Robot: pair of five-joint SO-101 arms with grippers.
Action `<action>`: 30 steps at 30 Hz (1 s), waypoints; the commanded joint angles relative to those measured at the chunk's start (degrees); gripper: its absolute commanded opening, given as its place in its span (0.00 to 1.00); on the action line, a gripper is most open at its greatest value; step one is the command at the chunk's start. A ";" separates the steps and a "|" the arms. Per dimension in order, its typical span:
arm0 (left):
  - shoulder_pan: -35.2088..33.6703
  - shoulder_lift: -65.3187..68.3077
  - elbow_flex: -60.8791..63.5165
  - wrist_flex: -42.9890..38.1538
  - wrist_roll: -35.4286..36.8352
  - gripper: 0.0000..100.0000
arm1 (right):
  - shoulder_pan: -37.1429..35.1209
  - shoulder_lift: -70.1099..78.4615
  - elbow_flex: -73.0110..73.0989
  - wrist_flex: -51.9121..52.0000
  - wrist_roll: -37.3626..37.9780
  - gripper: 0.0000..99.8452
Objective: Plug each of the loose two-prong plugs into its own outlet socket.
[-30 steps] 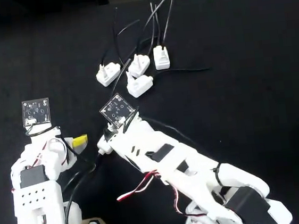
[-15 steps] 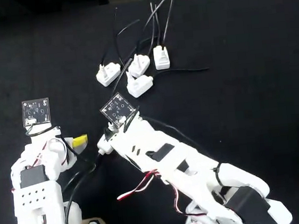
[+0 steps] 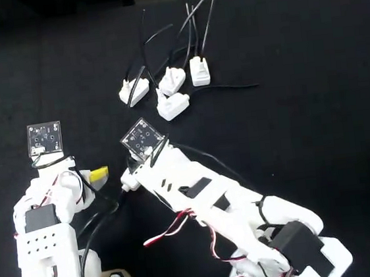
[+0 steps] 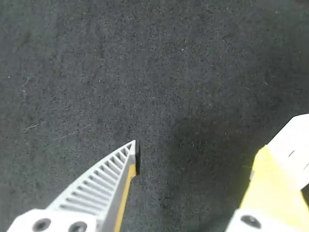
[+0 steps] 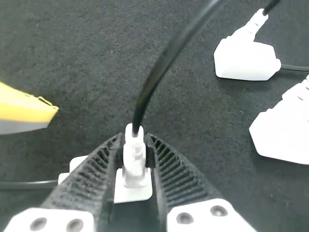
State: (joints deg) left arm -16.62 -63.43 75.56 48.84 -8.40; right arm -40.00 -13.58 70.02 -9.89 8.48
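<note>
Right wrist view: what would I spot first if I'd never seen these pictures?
Probably the right end effector, shut tight on a small white plug whose black cord runs away from it. Next, the bunch of white plug pieces with cords near the far middle of the black table.

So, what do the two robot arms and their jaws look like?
Both arms are white plastic with black motor blocks, and each has a small square black board near the wrist. The left arm has white and yellow jaws, one of them ribbed. The right arm has black ribbed jaws, and red and white wires loop beside it.
</note>
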 commanded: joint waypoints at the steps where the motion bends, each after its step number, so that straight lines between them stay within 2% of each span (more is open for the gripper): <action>1: -0.66 -0.70 -0.40 -1.14 0.35 0.36 | 0.88 0.22 -0.48 -0.35 0.62 0.01; 7: -0.75 -0.70 -0.40 -1.05 0.35 0.36 | 1.05 0.22 1.80 -0.62 4.40 0.01; 12: 0.13 -0.70 -1.71 -2.20 0.97 0.36 | 1.05 0.22 1.89 -0.62 4.40 0.01; 16: 3.12 -0.70 -4.26 -7.21 7.38 0.36 | 1.05 0.22 1.98 -0.70 4.40 0.01; 21: 8.31 -0.18 -3.47 -16.44 11.60 0.36 | 1.41 0.13 2.07 -0.79 4.40 0.01; 26: 13.05 -0.18 -0.92 -23.56 12.40 0.36 | 1.67 0.13 2.07 -0.79 4.40 0.01; 30: 16.66 -0.18 0.04 -23.56 12.04 0.36 | 1.67 0.13 2.07 -0.79 4.40 0.01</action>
State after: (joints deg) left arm -3.08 -63.43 75.91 26.59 3.30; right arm -39.74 -13.93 71.08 -10.33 12.35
